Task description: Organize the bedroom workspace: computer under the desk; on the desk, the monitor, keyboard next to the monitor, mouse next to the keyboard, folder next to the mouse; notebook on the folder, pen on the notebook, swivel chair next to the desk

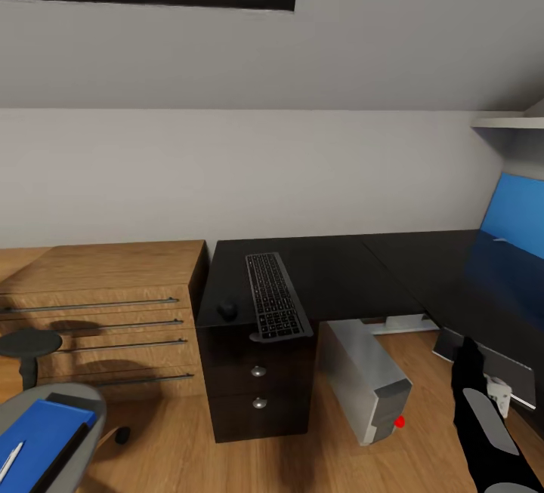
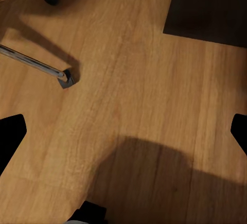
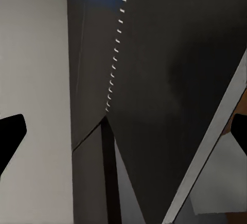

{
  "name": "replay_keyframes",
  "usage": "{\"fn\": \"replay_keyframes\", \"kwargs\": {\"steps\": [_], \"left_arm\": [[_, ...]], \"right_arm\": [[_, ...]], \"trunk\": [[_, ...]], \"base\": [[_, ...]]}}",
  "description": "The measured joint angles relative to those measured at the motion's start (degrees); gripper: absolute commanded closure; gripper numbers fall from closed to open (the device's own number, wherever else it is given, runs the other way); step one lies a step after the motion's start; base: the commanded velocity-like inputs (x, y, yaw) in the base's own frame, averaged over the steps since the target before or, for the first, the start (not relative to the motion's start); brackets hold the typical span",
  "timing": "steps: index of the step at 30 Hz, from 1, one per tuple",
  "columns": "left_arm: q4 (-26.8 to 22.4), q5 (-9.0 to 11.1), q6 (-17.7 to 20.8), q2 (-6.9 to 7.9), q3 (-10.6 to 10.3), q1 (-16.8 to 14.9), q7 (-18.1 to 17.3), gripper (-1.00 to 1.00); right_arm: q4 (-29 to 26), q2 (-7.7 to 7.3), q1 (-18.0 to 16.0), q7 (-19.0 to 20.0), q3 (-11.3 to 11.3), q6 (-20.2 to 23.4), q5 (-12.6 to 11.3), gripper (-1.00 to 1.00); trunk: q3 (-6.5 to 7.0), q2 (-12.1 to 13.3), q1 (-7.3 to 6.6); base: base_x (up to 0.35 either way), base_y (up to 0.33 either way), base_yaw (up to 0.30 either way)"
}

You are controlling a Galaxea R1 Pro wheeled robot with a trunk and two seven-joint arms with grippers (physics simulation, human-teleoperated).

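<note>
The keyboard (image 1: 276, 297) lies on the black desk (image 1: 355, 266), and the mouse (image 1: 227, 310) sits just left of it near the desk's corner. The grey computer (image 1: 366, 380) stands on the floor, partly under the desk. At lower left, the swivel chair (image 1: 83, 402) carries the blue folder (image 1: 38, 436) with the white pen (image 1: 9, 463) on it. A dark slab at the folder's far edge looks like the notebook (image 1: 68, 401). My right gripper (image 1: 470, 357) (image 3: 123, 136) is open before a dark grey-rimmed panel (image 1: 487, 368); I cannot tell if it is the monitor. My left gripper (image 2: 123, 136) hangs open over the floor.
A light wooden chest of drawers (image 1: 98, 312) stands left of the desk, and a black drawer unit (image 1: 257, 387) sits under the desk's corner. The blue back panel (image 1: 521, 214) rises at far right. Chair base legs and casters (image 2: 64, 77) spread over the wooden floor.
</note>
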Motion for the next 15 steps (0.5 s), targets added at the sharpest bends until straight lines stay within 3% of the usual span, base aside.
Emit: {"fn": "replay_keyframes", "kwargs": {"steps": [15], "left_arm": [[0.0,0.0,0.0,0.0,0.0,0.0,0.0,-1.0]], "right_arm": [[0.1,-0.62,0.0,-0.3,-0.2,0.1,-0.2,-1.0]], "trunk": [[0.0,0.0,0.0]], "base": [[0.0,0.0,0.0]]}}
